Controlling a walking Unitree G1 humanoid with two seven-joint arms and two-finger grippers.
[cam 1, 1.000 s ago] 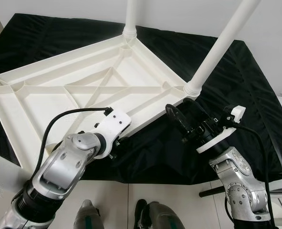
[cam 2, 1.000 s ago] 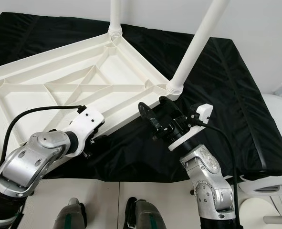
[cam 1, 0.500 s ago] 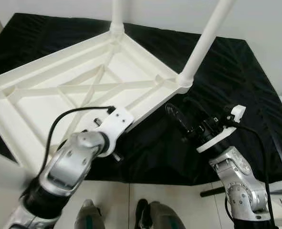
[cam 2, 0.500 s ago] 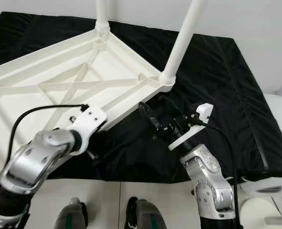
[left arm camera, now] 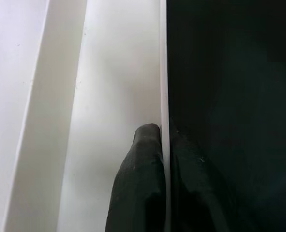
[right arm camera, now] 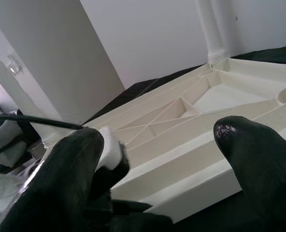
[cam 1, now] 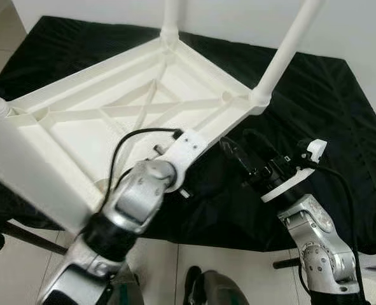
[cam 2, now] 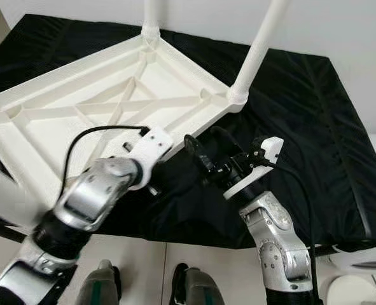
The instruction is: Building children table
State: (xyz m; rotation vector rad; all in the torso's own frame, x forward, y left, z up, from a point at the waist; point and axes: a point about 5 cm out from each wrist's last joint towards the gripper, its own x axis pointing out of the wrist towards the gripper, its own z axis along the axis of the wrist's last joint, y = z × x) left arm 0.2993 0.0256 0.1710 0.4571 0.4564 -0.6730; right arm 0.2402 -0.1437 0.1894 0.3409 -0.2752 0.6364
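Left jaws (left arm camera: 164, 183) still pinching table rim (left arm camera: 163, 72), table (cam 1: 111, 114) now shifted on the cloth

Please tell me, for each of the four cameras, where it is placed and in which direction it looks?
Left eye view: on the head, looking down at the upturned white plastic table on black cloth; both silver arms show.
Right eye view: on the head beside it, same scene; right end effector hovers open.
Left wrist view: along the left end effector, clamping the table's thin rim.
Right wrist view: along open black fingers at the table's ribbed underside.
Shared: all see the table.
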